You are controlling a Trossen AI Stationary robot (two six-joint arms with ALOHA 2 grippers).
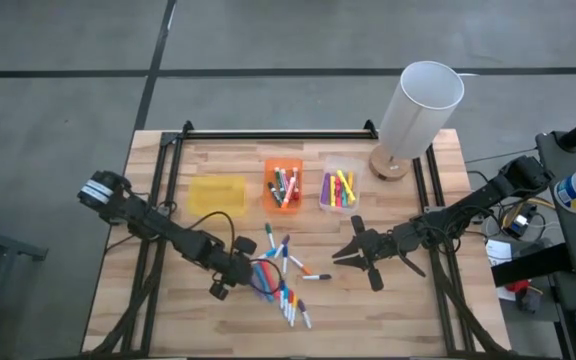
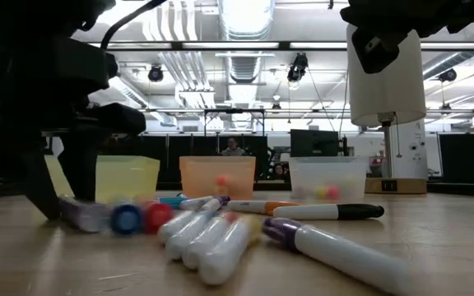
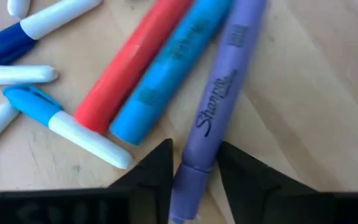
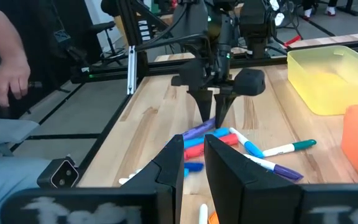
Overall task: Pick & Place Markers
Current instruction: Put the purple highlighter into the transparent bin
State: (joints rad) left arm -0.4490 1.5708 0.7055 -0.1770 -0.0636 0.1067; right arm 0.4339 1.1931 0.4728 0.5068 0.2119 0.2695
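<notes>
Counter (image 1: pixel 218 330) of pale wood fills the middle of the high view, framed by black rails. A white lamp (image 1: pixel 420 108) stands on a round wooden base at its upper right. Along the upper middle sit three small bins in a row: a yellow bin (image 1: pixel 216 193) on the left, an orange bin (image 1: pixel 283 184) in the centre with several markers inside, and a clear bin (image 1: pixel 339 186) on the right holding yellow and pink ones.

Loose markers (image 1: pixel 286 280) lie scattered on the wood just below the bins, centre frame. At the left edge of that pile, the left pincer (image 1: pixel 251 274) is down on the wood with its fingers apart on either side of a purple Sharpie marker (image 3: pixel 213 118), close to it without clearly pressing it. A blue highlighter (image 3: pixel 166 78) and a red highlighter (image 3: pixel 129 62) lie touching, side by side, right next to it.

The right pincer (image 1: pixel 340 253) hangs right of the pile, nothing between its fingers, which stand a narrow gap apart.

A person's hand (image 4: pixel 4 79) shows at the upper left of the right wrist view, beyond the counter.
</notes>
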